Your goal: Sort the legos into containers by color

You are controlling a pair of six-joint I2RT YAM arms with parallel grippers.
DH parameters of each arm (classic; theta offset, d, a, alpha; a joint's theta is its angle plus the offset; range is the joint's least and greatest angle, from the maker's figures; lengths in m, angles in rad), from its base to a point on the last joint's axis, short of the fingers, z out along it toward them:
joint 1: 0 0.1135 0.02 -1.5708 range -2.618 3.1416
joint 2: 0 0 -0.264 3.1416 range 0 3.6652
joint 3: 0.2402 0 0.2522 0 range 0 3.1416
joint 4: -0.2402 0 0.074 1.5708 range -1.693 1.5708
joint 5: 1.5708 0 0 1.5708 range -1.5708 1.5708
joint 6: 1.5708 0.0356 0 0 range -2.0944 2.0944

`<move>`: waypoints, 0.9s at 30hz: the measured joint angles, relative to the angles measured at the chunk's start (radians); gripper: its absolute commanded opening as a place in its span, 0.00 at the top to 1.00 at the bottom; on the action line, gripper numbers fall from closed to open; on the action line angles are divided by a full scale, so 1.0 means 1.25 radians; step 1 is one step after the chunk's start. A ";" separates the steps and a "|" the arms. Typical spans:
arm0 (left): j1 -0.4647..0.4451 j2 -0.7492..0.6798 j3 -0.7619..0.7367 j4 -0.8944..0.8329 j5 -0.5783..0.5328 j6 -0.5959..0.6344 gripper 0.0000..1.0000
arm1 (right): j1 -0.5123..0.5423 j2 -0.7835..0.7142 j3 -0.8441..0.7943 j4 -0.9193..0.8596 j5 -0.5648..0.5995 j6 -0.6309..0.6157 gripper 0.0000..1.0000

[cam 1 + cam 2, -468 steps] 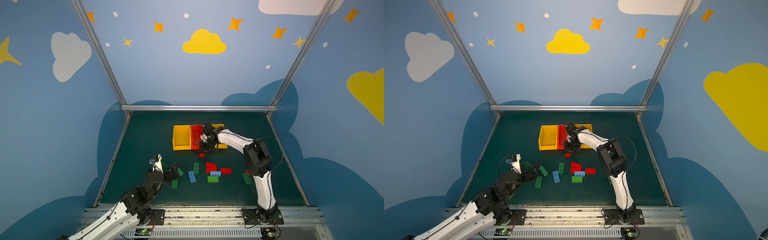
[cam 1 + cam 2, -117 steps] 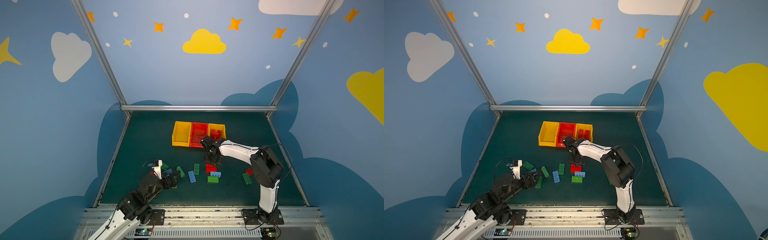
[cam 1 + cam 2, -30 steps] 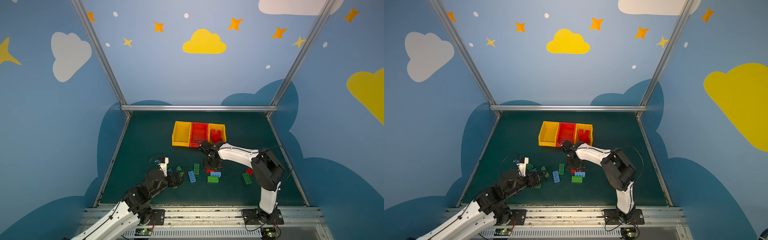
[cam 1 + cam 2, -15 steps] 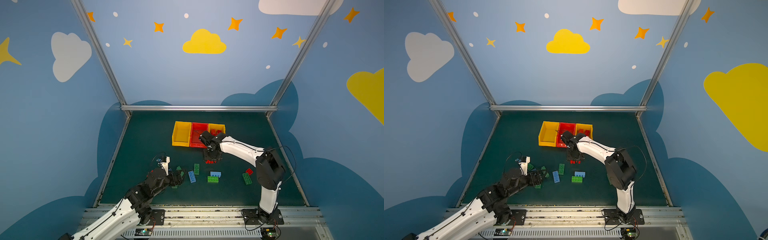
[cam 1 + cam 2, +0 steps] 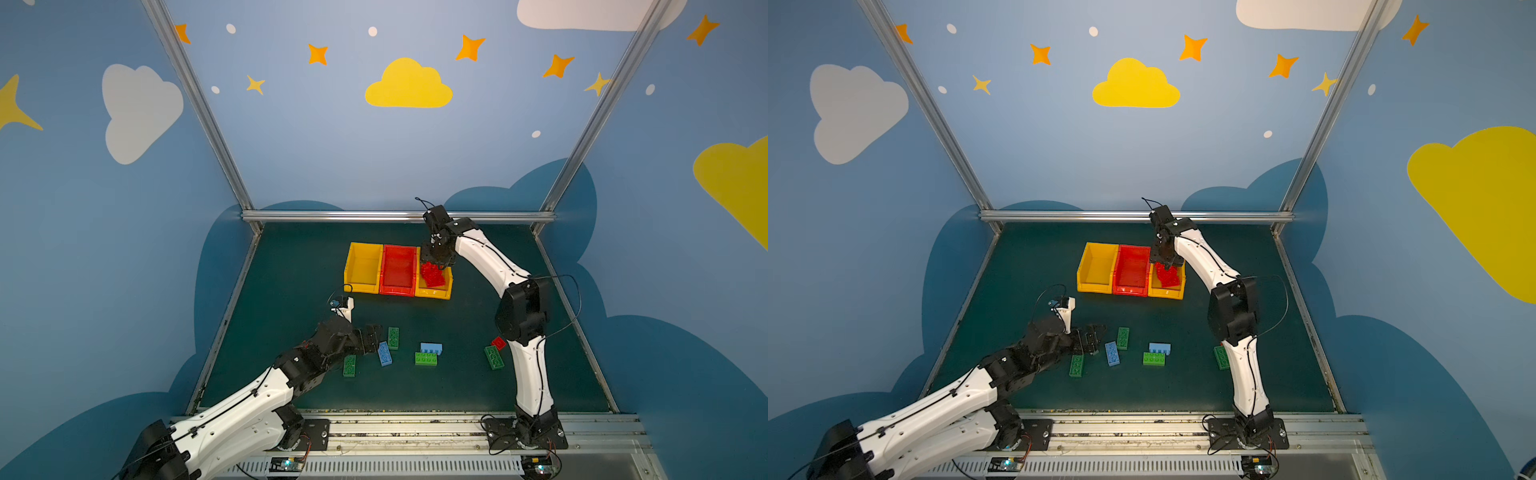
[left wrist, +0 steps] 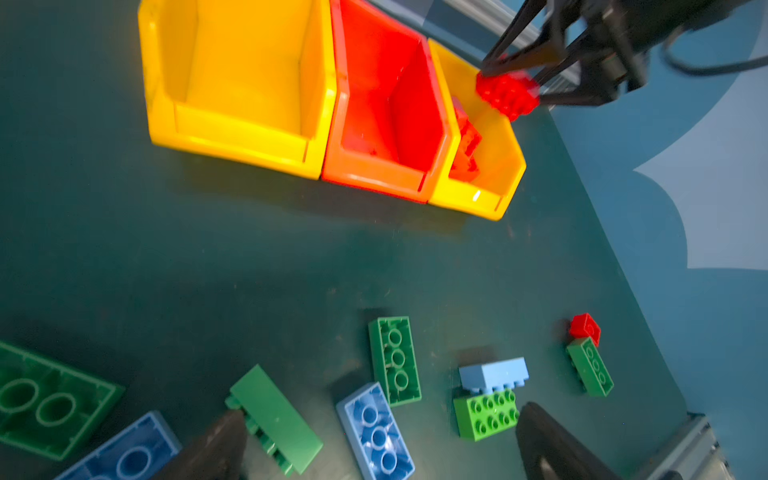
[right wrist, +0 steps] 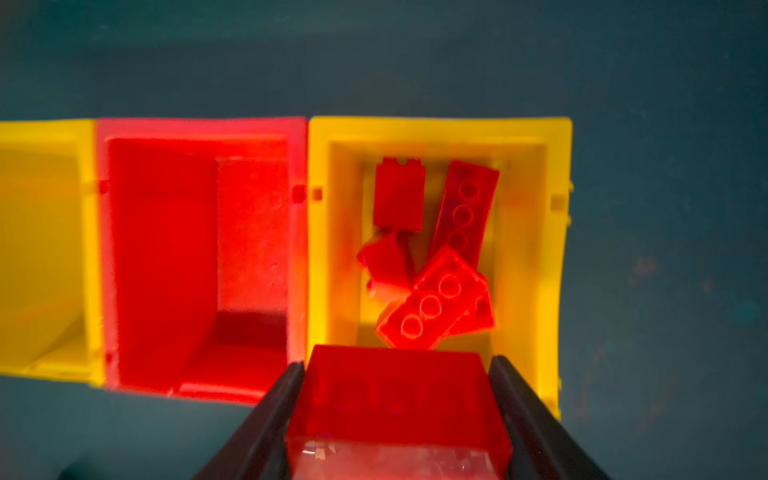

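— Up off the mat (image 5: 457, 386) since a second ago, that red brick (image 6: 507, 93) now hangs over the right yellow bin (image 5: 434, 294), pinched by the right gripper (image 5: 437, 261).
— Other red bricks (image 7: 432, 307) lie inside. And the left gripper (image 5: 372, 336)?
— Spread wide, near left, beside a blue brick (image 5: 385, 353).

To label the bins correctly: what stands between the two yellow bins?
The red bin, touching both the left yellow bin and the right yellow bin; both top views show it. It is empty, as the right wrist view shows.
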 measured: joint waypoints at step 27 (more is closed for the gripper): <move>-0.032 0.100 0.066 0.070 0.114 0.030 0.00 | -0.068 -0.573 -0.830 0.060 0.090 0.093 0.18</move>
